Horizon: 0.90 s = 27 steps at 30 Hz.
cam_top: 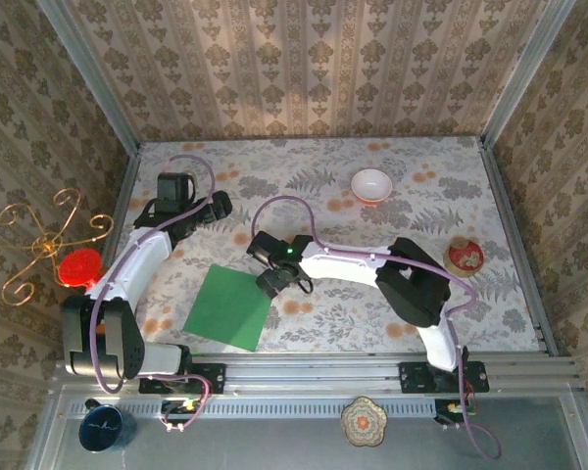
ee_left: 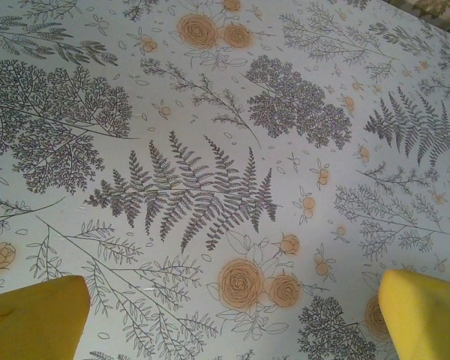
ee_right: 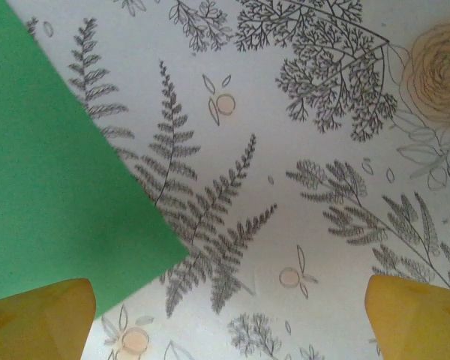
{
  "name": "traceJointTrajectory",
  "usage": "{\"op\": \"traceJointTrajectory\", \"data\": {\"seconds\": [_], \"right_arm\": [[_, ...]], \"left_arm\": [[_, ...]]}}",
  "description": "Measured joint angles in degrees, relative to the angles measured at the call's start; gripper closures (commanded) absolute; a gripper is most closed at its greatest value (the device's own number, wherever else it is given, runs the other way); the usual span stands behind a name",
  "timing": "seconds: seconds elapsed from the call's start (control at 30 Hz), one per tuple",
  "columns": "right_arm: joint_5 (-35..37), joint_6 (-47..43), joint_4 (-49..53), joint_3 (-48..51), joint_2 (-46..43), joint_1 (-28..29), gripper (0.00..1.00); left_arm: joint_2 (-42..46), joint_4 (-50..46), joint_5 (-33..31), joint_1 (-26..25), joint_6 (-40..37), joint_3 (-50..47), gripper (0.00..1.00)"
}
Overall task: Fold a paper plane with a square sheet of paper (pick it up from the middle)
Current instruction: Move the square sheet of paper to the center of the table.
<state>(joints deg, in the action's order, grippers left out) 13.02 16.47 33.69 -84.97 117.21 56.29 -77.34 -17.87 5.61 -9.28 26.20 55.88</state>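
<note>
Two sets of jaws are standing spread, holding nothing. I am watching the right gripper point(cam_top: 272, 284) hovering just beside the right corner of the square sheet of paper point(cam_top: 227, 306), lying flat near the front edge of the table point(cam_top: 372, 318); its middle is lying leftward. The left gripper point(cam_top: 214, 207) is sitting well apart, farther back.
</note>
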Motion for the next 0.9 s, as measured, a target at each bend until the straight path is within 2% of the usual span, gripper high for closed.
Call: {"op": "traceJointTrajectory", "data": {"seconds": [0.23,0.4,0.67,0.9], "right_arm": [[2.45,-2.75,1.64,-3.06,3.98,-0.61,0.06],[4.59,-6.34,1.05,-2.93,3.96,-3.43,0.06],[9.18,-13.81,0.37,-5.49,5.66,-14.16,0.07],[9.01,-17.59,0.87,-11.52,8.74,-20.94,0.13]], "left_arm": [[0.0,-0.15,0.48,0.0,0.0,0.0,0.0],[-0.09,-0.17,0.7,0.0,0.0,0.0,0.0],[-1.88,-0.17,2.84,0.0,0.0,0.0,0.03],[-5.73,-0.44,5.14,-1.09,0.07,0.17,0.09]]}}
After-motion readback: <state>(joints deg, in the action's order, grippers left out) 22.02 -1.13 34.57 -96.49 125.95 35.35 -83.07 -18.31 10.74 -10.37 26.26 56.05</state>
